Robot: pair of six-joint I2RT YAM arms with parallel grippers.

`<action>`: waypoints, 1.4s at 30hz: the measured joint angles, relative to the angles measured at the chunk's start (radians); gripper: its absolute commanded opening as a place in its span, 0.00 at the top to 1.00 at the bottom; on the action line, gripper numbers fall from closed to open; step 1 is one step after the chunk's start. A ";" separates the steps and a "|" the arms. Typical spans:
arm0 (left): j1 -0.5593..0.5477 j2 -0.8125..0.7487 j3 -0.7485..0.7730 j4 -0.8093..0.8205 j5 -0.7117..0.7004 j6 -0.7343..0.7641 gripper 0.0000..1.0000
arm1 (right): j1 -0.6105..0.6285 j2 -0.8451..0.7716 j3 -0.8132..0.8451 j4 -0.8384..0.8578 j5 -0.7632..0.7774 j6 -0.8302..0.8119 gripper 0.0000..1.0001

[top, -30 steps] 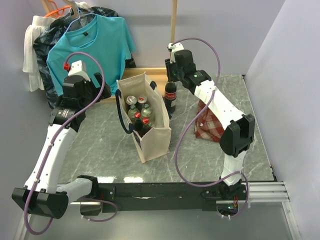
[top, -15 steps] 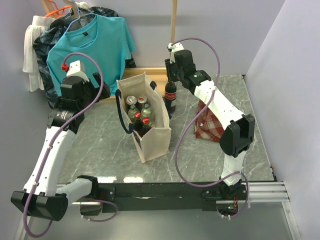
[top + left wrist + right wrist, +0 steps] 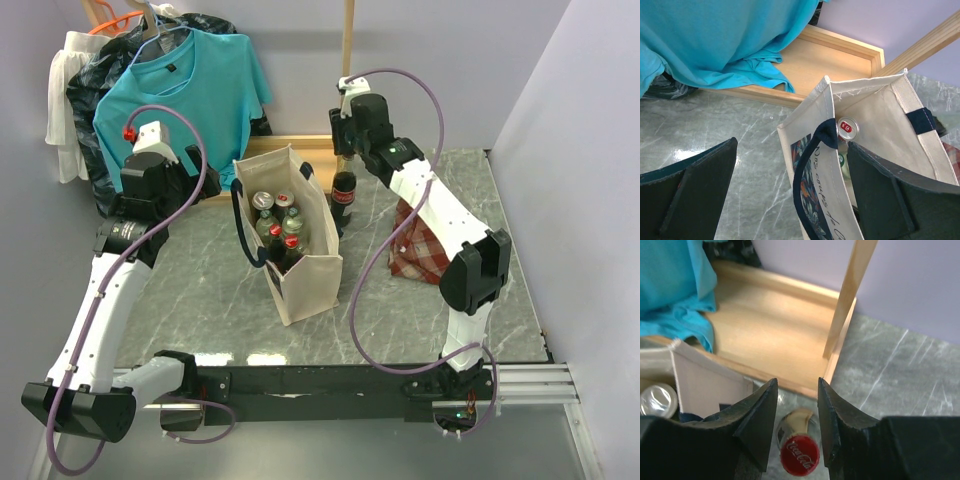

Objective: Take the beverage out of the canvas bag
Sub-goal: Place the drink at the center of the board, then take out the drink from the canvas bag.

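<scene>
The canvas bag (image 3: 305,270) stands upright mid-table, cream with navy handles, holding several bottles and cans (image 3: 278,225). A cola bottle (image 3: 343,195) with a red cap (image 3: 800,456) stands upright on the table just right of the bag. My right gripper (image 3: 341,150) hovers over its neck. In the right wrist view the right gripper (image 3: 796,412) is open, its fingers clear of the cap on both sides. My left gripper (image 3: 205,183) hangs to the left of the bag; in its wrist view it (image 3: 790,200) is wide open around the bag's near wall (image 3: 865,115) and handle, touching nothing.
A red-and-white plaid cloth bag (image 3: 420,245) sits on the table under the right arm. A wooden frame (image 3: 300,145) lines the back edge, with a teal shirt (image 3: 190,85) hanging above it. A silver can top (image 3: 847,128) shows inside the bag.
My right gripper has parted its jaws off the cola bottle's neck and risen a little; the bottle stays standing on the table. The left arm barely shifted.
</scene>
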 measured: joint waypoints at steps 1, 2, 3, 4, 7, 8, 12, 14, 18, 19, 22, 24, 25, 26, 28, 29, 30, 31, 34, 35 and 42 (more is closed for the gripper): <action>0.000 0.000 0.000 0.000 0.000 0.000 0.04 | 0.000 0.000 0.005 0.006 0.000 0.000 0.55; 0.000 0.000 0.000 0.000 0.001 0.000 0.04 | 0.000 0.000 0.009 0.014 0.001 0.000 0.56; 0.000 0.000 0.000 0.000 0.003 0.000 0.04 | 0.000 0.000 0.010 0.020 0.001 0.000 0.56; 0.000 0.000 0.000 0.000 0.004 0.000 0.04 | 0.001 0.000 0.012 0.022 0.001 0.000 0.56; 0.000 0.000 0.000 0.000 0.008 0.000 0.04 | 0.002 -0.001 0.013 0.023 0.003 0.000 0.55; 0.000 0.000 0.000 0.000 0.010 0.000 0.04 | 0.002 -0.002 0.013 0.023 0.005 0.000 0.55; 0.000 -0.003 0.000 -0.008 0.010 0.000 0.04 | 0.008 -0.022 0.005 0.024 0.016 0.000 0.54; 0.000 -0.010 0.000 -0.017 0.010 0.000 0.04 | 0.011 -0.048 -0.010 0.023 0.021 0.000 0.54; 0.000 -0.042 0.000 -0.035 0.008 -0.008 0.04 | 0.015 -0.122 -0.045 0.018 0.027 0.001 0.53; 0.000 -0.052 0.000 -0.038 0.008 -0.012 0.04 | 0.016 -0.145 -0.055 0.018 0.028 0.003 0.52; 0.000 -0.086 0.000 -0.052 0.010 -0.024 0.04 | 0.021 -0.222 -0.089 0.008 0.026 0.014 0.52; 0.000 -0.109 0.000 -0.066 0.014 -0.031 0.04 | 0.024 -0.274 -0.110 -0.001 0.018 0.024 0.52; 0.000 -0.117 0.000 -0.069 0.018 -0.033 0.04 | 0.026 -0.298 -0.121 -0.008 0.013 0.031 0.52; 0.000 -0.127 0.000 -0.073 0.025 -0.036 0.04 | 0.027 -0.336 -0.147 -0.012 0.000 0.040 0.52; 0.000 -0.142 0.000 -0.085 0.026 -0.054 0.04 | 0.028 -0.406 -0.197 -0.017 -0.023 0.063 0.49; 0.000 -0.148 0.000 -0.090 0.026 -0.061 0.04 | 0.029 -0.449 -0.237 -0.013 -0.038 0.075 0.47; 0.000 -0.154 0.000 -0.096 0.025 -0.076 0.04 | 0.031 -0.495 -0.280 -0.011 -0.054 0.092 0.45; 0.000 -0.158 0.000 -0.103 0.024 -0.084 0.04 | 0.032 -0.543 -0.332 0.003 -0.072 0.106 0.45; 0.000 -0.173 0.000 -0.124 0.025 -0.113 0.04 | 0.040 -0.674 -0.480 0.030 -0.115 0.141 0.45; 0.000 -0.179 0.000 -0.131 0.025 -0.124 0.04 | 0.042 -0.709 -0.519 0.037 -0.125 0.147 0.46; 0.000 -0.217 0.026 -0.173 0.048 -0.164 0.04 | 0.050 -0.775 -0.541 -0.019 -0.148 0.152 0.45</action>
